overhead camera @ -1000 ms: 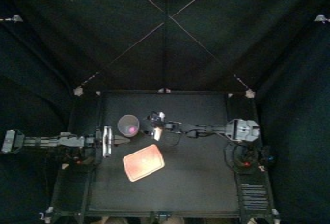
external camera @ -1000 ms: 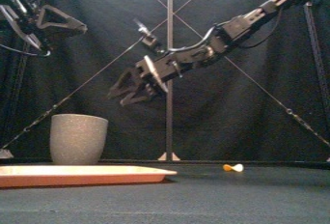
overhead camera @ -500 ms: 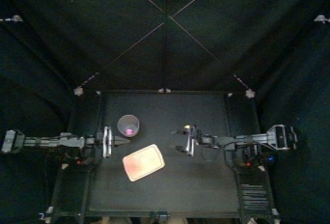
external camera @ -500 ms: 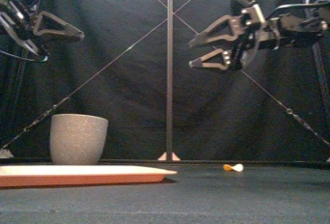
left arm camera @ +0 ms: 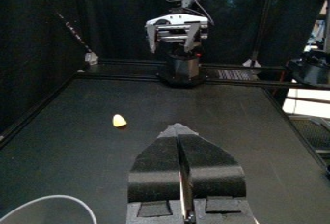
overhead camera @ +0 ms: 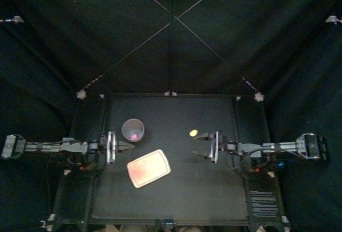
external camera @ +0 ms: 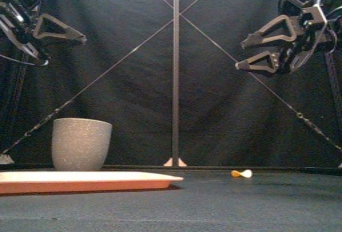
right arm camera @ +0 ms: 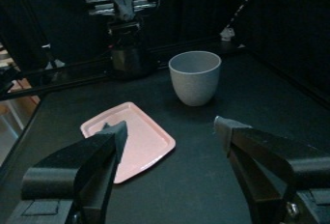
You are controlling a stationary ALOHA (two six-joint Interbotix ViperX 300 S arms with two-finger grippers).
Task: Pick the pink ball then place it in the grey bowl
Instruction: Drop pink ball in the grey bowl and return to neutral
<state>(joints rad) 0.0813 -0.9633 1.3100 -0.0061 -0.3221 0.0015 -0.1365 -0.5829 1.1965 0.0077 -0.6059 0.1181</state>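
Setting: I read this as a robotics lab test booth, probably for research. Black curtains [overhead camera: 171, 36] close off the far side and both flanks of a small black table [overhead camera: 201, 191]. A left arm [overhead camera: 54, 146] and a right arm [overhead camera: 274, 148], both black, are mounted at its left and right edges. Props are a grey cup [external camera: 82, 143] and a pink tray [external camera: 80, 182].

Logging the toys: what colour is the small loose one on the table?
Yellow; the toy shows best in the left wrist view.
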